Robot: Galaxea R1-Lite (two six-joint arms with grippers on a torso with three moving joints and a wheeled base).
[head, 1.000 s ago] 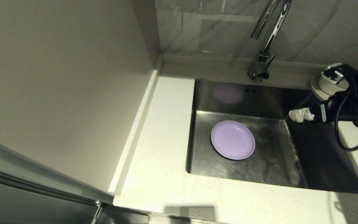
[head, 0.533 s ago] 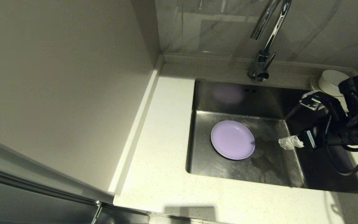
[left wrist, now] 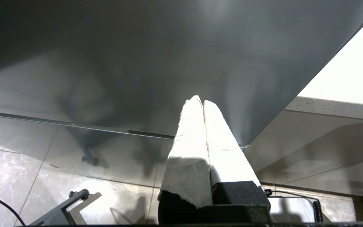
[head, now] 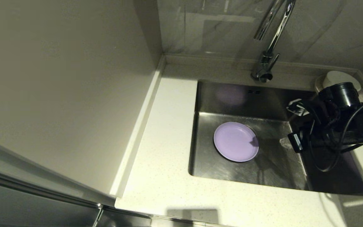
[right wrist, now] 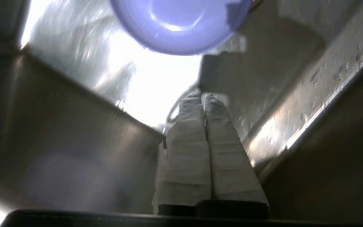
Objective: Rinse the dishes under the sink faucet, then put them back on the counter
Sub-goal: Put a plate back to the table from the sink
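Lilac plate (head: 236, 142) lies flat on the floor of the sink (head: 273, 167), left of centre, right side up, its right edge over the drain area; a small shadow falls on that edge. In the right wrist view the same plate (right wrist: 178, 25) shows ahead of the fingertips, apart from them. Right gripper (head: 285, 142) is down inside the basin at its right side, low over the steel floor, pointing left toward the plate; nothing touches the plate. Its white-wrapped fingers (right wrist: 187, 148) are pressed together with no gap and hold nothing. Faucet (head: 268, 41) stands at the far rim of the sink, spout curving out of the top of the head view; no water visible. On the counter (head: 169, 126) at the far right corner, behind the right arm, the white bowl (head: 337, 77) sits on the cream plate (head: 319, 83), both partly hidden by the arm. Left gripper (left wrist: 200, 102) is parked below counter level beside a dark cabinet face, tiled floor beneath; its wrapped fingers are closed against each other, empty. It does not show in the head view.
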